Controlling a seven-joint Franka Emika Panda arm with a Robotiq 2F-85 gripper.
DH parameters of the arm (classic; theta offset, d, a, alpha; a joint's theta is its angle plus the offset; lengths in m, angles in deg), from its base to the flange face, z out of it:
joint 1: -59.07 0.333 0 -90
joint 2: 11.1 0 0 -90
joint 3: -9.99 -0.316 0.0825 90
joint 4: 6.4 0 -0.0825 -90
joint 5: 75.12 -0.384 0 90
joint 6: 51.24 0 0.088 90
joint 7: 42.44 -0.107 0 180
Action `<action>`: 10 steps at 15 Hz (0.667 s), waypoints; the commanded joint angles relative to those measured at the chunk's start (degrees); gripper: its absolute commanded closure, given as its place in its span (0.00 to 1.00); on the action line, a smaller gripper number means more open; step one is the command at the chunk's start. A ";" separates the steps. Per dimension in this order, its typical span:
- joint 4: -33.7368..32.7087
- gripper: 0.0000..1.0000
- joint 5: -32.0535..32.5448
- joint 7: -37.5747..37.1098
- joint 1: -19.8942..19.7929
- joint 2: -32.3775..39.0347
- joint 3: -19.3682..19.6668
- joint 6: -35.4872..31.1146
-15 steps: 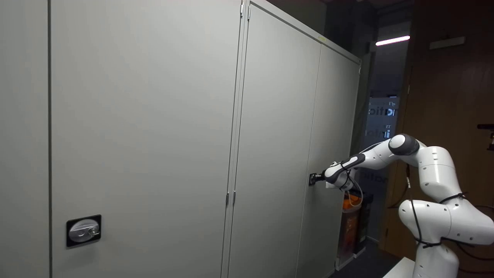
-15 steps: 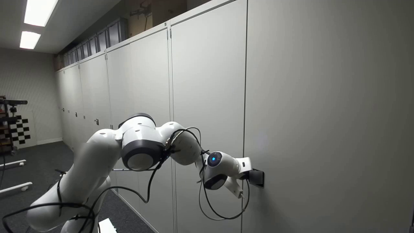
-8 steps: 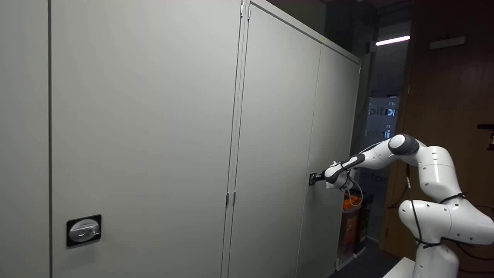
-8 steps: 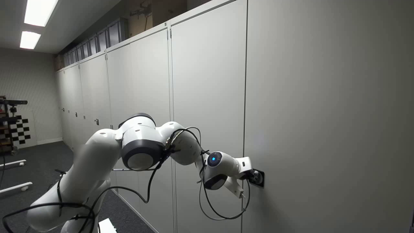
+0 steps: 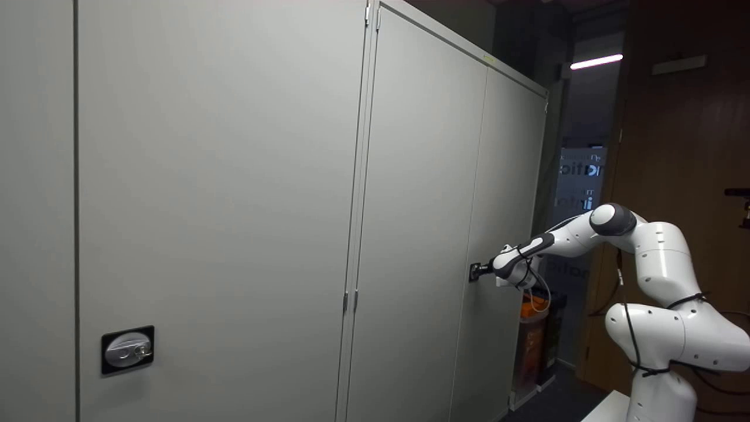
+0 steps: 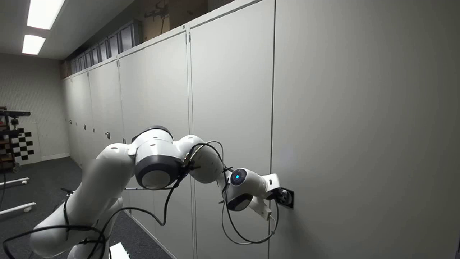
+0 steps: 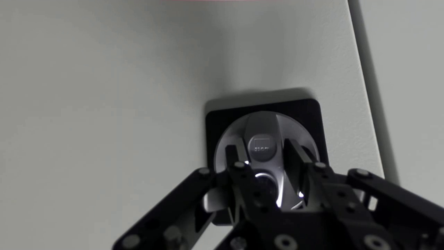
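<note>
A round grey metal turn handle [image 7: 263, 121] with a raised middle ridge sits on a black square plate [image 7: 216, 119] on a pale grey cabinet door [image 7: 104, 121]. My gripper [image 7: 263, 147] has one black finger on each side of the ridge, and both look pressed close to it. A round dark lock in the lower part of the handle is partly hidden behind the fingers. In both exterior views the gripper [image 5: 483, 269] [image 6: 277, 194] reaches the handle [image 5: 473, 272] [image 6: 286, 197] beside the door seam. The door looks closed.
A dark vertical seam [image 7: 373, 90] runs right of the handle in the wrist view. Another handle with a key [image 5: 127, 351] is on a nearer cabinet door. An orange bin [image 5: 531, 328] stands beyond the cabinet. Loose cables [image 6: 230, 230] hang below the wrist. A wheeled stand [image 6: 18, 208] is on the floor.
</note>
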 commanded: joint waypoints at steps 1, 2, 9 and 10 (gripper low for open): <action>-5.95 0.92 -0.26 2.13 0.84 -0.02 3.79 -0.96; -5.94 0.92 -0.20 2.41 0.80 -0.03 3.78 -0.96; -5.79 0.92 0.47 4.09 0.32 -0.03 3.57 -0.96; -5.83 0.92 0.70 4.10 0.29 -0.06 3.60 -0.96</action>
